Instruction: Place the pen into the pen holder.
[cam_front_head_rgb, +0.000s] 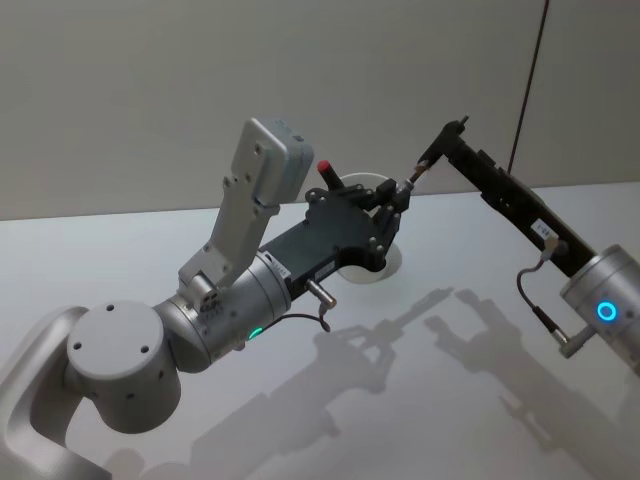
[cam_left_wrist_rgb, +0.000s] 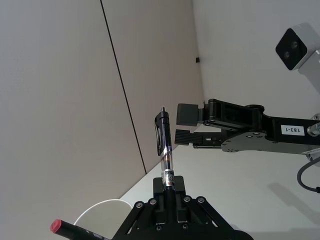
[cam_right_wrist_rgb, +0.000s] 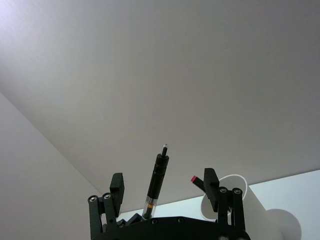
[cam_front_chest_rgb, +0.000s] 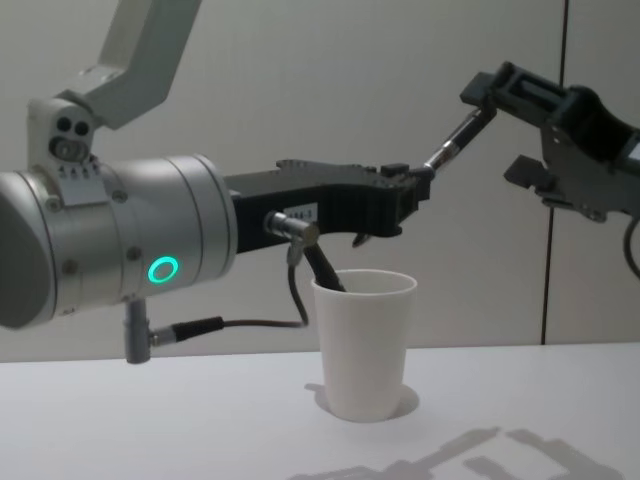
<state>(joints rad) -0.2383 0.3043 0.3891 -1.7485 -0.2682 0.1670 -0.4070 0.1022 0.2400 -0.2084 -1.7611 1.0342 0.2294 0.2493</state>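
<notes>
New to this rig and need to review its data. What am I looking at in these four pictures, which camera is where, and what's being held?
This is a robot with two arms, each ending in a gripper. One picture looks down from its head and one looks across the table from its chest. The other two come from a camera on each wrist.

On the white table stands a white paper cup, the pen holder, with a red-tipped pen leaning in it.

The left gripper hangs above the cup with its jaws shut on a black and clear pen, which points up toward the other arm. The right gripper is at the pen's far end with its jaws open, not gripping it.
</notes>
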